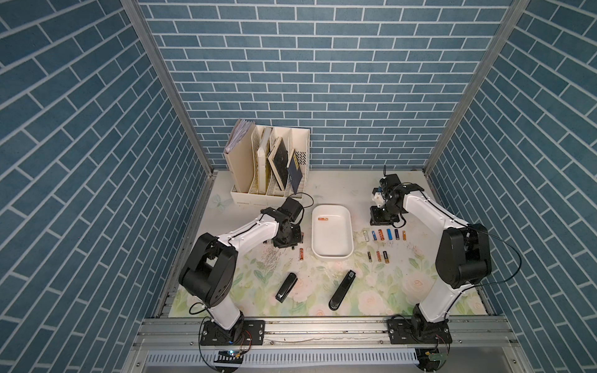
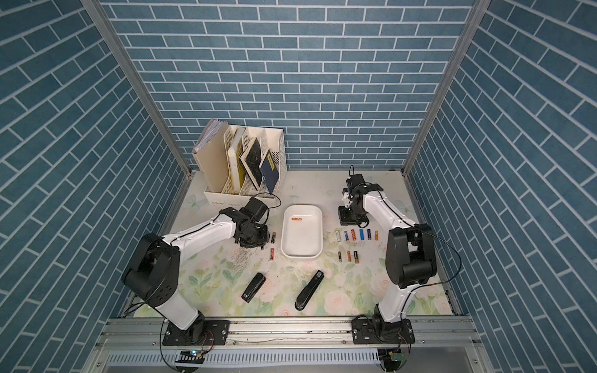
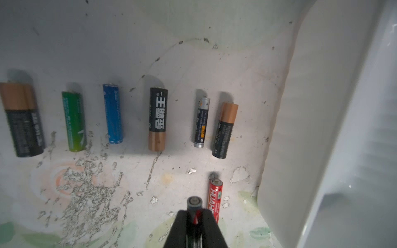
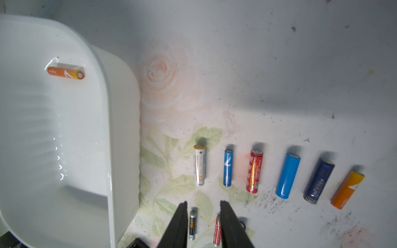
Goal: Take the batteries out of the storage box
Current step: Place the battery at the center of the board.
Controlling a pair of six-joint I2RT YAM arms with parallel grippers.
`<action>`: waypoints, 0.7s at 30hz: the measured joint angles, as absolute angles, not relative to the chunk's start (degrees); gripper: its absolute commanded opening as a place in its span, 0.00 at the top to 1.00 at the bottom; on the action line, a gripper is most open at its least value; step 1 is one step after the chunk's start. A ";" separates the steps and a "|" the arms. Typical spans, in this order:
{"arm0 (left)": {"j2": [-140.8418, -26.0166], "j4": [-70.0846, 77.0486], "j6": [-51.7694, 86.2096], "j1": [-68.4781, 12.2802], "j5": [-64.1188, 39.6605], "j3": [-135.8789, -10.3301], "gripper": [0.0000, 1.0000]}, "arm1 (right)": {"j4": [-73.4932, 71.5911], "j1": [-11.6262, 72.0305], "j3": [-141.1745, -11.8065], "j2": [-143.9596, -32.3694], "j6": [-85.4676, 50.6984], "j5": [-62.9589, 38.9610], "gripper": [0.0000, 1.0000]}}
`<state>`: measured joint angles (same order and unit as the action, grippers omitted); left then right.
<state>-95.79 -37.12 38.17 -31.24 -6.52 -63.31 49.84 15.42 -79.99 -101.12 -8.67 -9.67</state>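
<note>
Pinching a battery (image 3: 194,202), left tool (image 3: 194,213): seen only wrist-side.

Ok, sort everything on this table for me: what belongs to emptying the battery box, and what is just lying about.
Belongs to the job: storage box; orange battery lying inside it; dark battery gripped in the left jaws; laid-out batteries in rows on both sides of the box.

Just lying about: short stapler; long stapler; file organizer; books standing in it.
</note>
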 measured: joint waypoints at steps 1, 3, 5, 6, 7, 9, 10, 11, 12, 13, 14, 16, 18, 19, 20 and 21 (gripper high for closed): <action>-95.90 -36.69 38.19 -31.24 -6.72 -62.85 0.82 | 49.93 15.42 -79.99 -101.12 -8.67 -9.67 0.71; -96.03 -35.88 38.19 -31.24 -6.96 -62.17 0.81 | 49.98 15.42 -79.99 -101.12 -8.64 -9.67 0.71; -96.16 -35.11 38.19 -31.24 -7.22 -61.76 0.81 | 50.00 15.42 -79.99 -101.12 -8.67 -9.67 0.71; -96.27 -34.52 38.19 -31.24 -7.38 -61.49 0.81 | 50.00 15.42 -79.99 -101.12 -8.64 -9.67 0.71; -96.40 -34.04 38.19 -31.24 -7.60 -61.21 0.81 | 50.00 15.42 -79.99 -101.12 -8.67 -9.67 0.71; -96.79 -33.23 38.19 -31.24 -7.88 -60.58 0.81 | 50.00 15.42 -79.99 -101.12 -8.67 -9.67 0.71; -97.12 -32.82 38.19 -31.24 -8.08 -60.25 0.81 | 50.00 15.42 -79.99 -101.12 -8.64 -9.67 0.71; -97.47 -32.49 38.22 -31.24 -8.23 -60.01 0.81 | 50.00 15.42 -79.99 -101.12 -8.67 -9.67 0.70; -97.86 -32.18 38.22 -31.27 -8.36 -59.75 0.81 | 50.00 15.42 -79.99 -101.12 -8.67 -9.67 0.70; -98.26 -31.92 38.22 -31.27 -8.51 -59.51 0.81 | 50.00 15.42 -79.96 -101.12 -8.64 -9.67 0.71; -98.63 -31.79 38.22 -31.33 -8.67 -59.37 0.81 | 50.00 15.42 -79.96 -101.12 -8.64 -9.67 0.71; -99.46 -31.48 38.19 -31.48 -8.86 -59.27 0.81 | 50.00 15.42 -79.92 -101.12 -8.64 -9.67 0.71; -100.12 -31.24 38.19 -31.64 -8.88 -59.20 0.81 | 50.00 15.42 -79.85 -101.12 -8.64 -9.67 0.70; -100.40 -31.14 38.19 -31.75 -8.88 -59.13 0.81 | 50.00 15.42 -79.81 -101.12 -8.64 -9.67 0.71; -100.47 -31.03 38.17 -31.81 -8.86 -59.13 0.81 | 50.00 15.42 -79.77 -101.12 -8.64 -9.67 0.70; -100.47 -30.89 38.17 -31.86 -8.88 -59.11 0.81 | 50.02 15.42 -79.75 -101.12 -8.64 -9.67 0.71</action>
